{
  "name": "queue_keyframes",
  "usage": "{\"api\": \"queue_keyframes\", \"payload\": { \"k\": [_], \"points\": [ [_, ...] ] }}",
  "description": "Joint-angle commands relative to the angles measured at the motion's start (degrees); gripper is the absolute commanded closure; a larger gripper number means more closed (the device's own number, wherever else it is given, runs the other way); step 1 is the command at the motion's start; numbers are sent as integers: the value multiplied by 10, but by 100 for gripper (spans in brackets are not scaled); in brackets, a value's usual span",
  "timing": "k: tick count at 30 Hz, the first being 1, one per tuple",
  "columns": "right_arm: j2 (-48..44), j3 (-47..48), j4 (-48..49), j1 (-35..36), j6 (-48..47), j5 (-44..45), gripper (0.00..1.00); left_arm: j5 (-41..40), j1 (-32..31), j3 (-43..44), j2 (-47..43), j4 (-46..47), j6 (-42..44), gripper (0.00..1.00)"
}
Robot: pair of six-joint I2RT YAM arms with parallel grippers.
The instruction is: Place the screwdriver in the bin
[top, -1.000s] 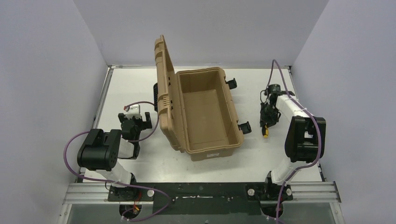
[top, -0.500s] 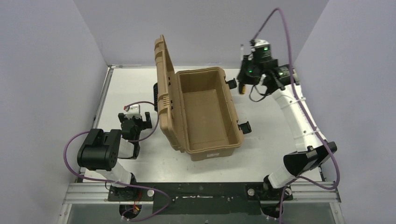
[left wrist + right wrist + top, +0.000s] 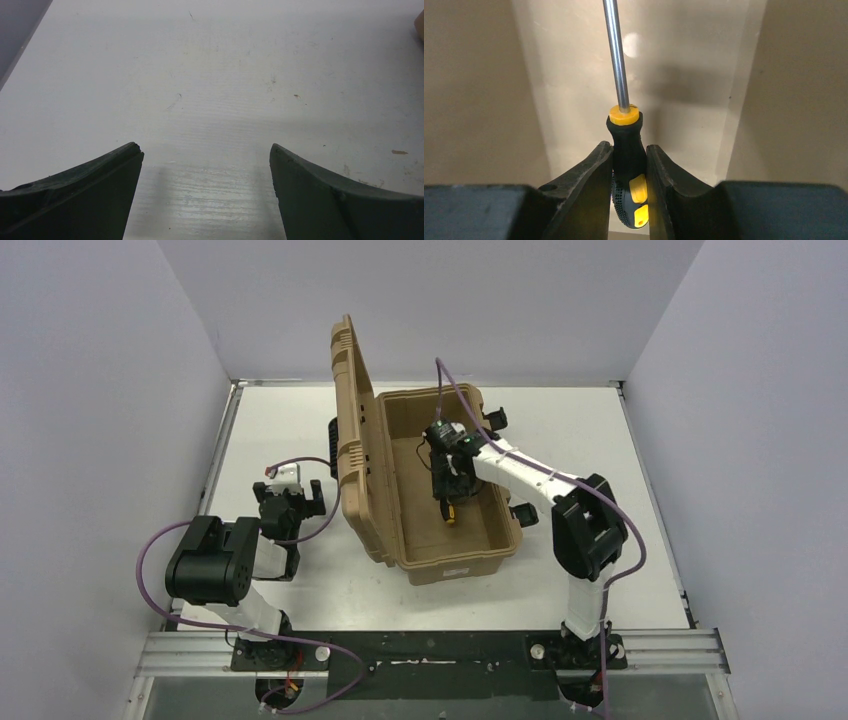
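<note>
Screwdriver (image 3: 624, 131) inside the open bin (image 3: 455, 565) — right gripper (image 3: 629, 150) clamped on its handle.
The right gripper's two fingers pinch the black-and-yellow handle, and the bare shaft points away from the wrist over the bin's tan floor; whether the tool touches that floor cannot be told. The bin stands mid-table (image 3: 270, 420) with its lid upright along its left side. The left gripper (image 3: 206, 150) sits near the table's left edge — jaws spread wide, nothing between them.
</note>
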Motion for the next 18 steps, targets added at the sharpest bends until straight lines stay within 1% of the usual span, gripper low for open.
{"api": "queue_keyframes", "payload": {
  "k": [1,5,8,9,10,11,13,14,17,18],
  "points": [
    [10,-34,76,6,18,5,100,-1,1,9,-4,29,-4,3],
    [41,-68,113,7,24,9,99,-1,1,9,-4,29,-4,3],
    [61,-77,127,10,24,6,91,-1,1,9,-4,29,-5,3],
    [65,-78,130,10,24,6,85,-1,1,9,-4,30,-5,3],
    [68,-77,130,9,24,4,74,-1,1,9,-4,30,-4,3],
    [68,-76,129,9,25,4,63,-1,1,9,-4,30,-5,3],
    [60,-74,129,10,27,9,35,-1,1,9,-4,29,-5,3],
    [54,-71,128,9,27,14,28,-1,1,9,-4,29,-5,3],
    [31,-48,116,9,21,32,15,-1,1,9,-4,30,-5,3],
    [22,-36,110,9,16,34,3,-1,1,9,-4,29,-5,3]
  ]
}}
